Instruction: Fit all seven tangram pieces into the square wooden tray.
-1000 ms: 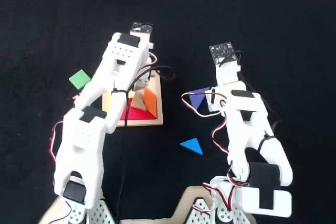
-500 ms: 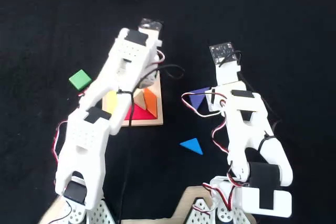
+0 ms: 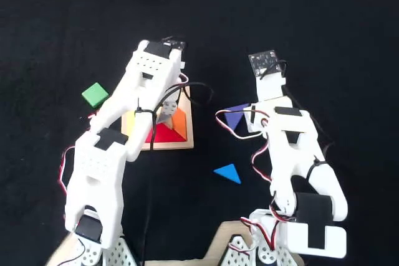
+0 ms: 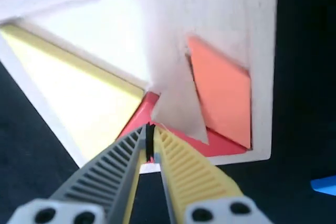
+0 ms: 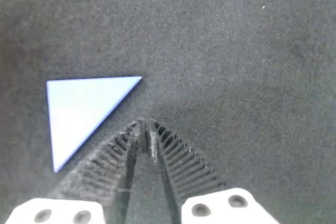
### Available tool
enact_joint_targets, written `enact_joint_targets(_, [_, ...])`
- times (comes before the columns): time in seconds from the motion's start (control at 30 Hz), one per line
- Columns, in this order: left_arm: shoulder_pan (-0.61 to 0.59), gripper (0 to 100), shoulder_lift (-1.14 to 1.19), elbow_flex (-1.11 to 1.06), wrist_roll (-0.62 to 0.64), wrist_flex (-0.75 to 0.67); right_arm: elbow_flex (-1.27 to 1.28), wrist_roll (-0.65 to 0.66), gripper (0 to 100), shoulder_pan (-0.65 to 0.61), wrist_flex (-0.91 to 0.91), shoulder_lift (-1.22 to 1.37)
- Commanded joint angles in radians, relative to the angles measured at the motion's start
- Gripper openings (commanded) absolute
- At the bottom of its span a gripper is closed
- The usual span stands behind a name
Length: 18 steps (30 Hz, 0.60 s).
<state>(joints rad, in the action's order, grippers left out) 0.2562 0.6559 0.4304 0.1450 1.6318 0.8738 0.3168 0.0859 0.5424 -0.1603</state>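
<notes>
Both pressed together: left tool (image 4: 150, 131) over tray (image 4: 263, 77); long edge of purple triangle (image 5: 77, 109) toward right tool (image 5: 144, 127)

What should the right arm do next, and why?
Probably open the right gripper: it is shut, with its tips just beside the purple triangle, which lies outside the wooden tray and needs picking up.

The table (image 5: 252, 35) wears a matt black cloth with a fine fuzzy nap, the square tray (image 4: 261, 51) is pale bare wood with faint grain, its orange piece (image 4: 223, 95) and yellow triangle (image 4: 89, 103) look smooth and matt, the white arm shells (image 3: 100, 172) are smooth plastic, and the left hand (image 4: 149, 132) has ribbed plastic fingers (image 4: 184, 161).
</notes>
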Motion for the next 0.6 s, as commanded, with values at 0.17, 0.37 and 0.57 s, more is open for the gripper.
enact_joint_targets(0.17, [-0.007,3,-0.009,-0.002,-0.002,-0.068,-0.002,0.0,1.1,-0.018,-0.017,-0.001])
enact_joint_targets(0.37, [-0.021,3,-0.06,0.111,-0.011,0.091,-0.002,0.0,1.1,-0.018,-0.017,-0.001])
enact_joint_targets(0.57, [-0.243,3,-0.25,0.222,-0.133,0.124,-0.002,0.0,1.1,-0.017,-0.017,-0.001])
